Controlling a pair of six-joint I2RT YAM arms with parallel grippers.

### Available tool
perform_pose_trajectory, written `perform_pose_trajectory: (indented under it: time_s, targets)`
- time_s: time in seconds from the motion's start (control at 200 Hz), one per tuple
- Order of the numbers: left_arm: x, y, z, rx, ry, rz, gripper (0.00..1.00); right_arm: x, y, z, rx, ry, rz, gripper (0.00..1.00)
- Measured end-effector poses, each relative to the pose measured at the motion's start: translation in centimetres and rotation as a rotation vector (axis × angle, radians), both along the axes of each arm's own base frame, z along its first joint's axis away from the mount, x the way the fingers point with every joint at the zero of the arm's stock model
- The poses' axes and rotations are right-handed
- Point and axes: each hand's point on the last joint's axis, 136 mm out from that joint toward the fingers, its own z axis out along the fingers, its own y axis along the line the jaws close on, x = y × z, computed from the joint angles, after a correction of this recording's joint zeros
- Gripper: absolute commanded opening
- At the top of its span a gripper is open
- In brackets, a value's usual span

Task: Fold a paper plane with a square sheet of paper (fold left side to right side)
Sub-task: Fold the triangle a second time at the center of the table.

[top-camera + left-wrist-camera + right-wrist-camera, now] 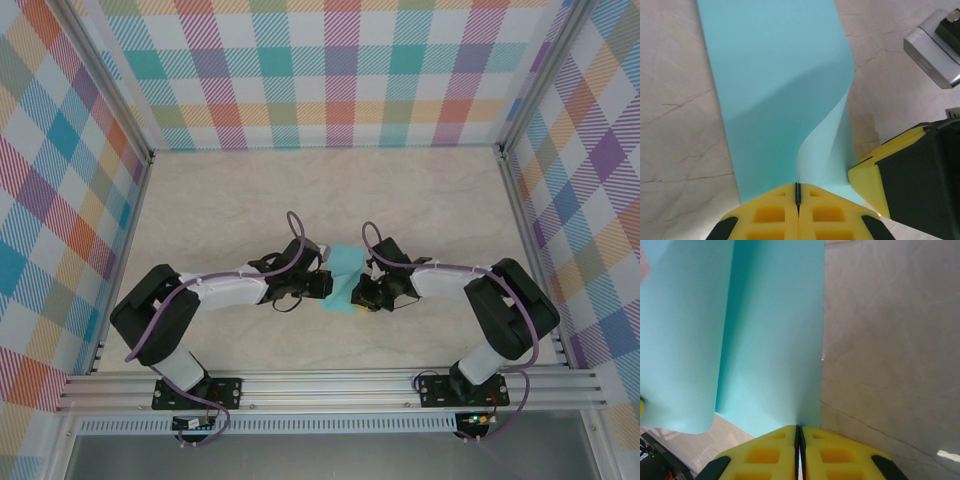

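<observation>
Left gripper (797,192): jaws pressed together on the sheet's (775,75) near edge, pinching a flap that curls up off the rest. That grip looks meant to carry the left side across to the right. Right gripper (799,432): jaws slightly open at the sheet's near edge, close to its right side, probably to anchor it. The sheet sits between both grippers, mostly flat on the table (675,125), with one part bowed upward and not yet creased.
</observation>
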Motion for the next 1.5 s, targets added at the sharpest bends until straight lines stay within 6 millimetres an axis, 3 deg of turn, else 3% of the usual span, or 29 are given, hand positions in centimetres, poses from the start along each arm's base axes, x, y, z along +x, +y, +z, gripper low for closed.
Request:
perform_pose_trajectory:
  time_s: [0.17,0.68,1.5]
  targets:
    - [0.8,0.7,-0.6,0.022,0.004,0.009,0.00,0.0,-0.1,0.0,-0.011,0.007,0.001,0.12]
    - [2.3,-0.1,-1.9,0.053,0.006,-0.010,0.00,0.1,-0.1,0.0,-0.027,0.008,0.015,0.12]
    - [2.5,-0.2,-3.0,0.075,0.024,-0.015,0.00,0.0,-0.1,-0.1,-0.045,0.016,0.024,0.12]
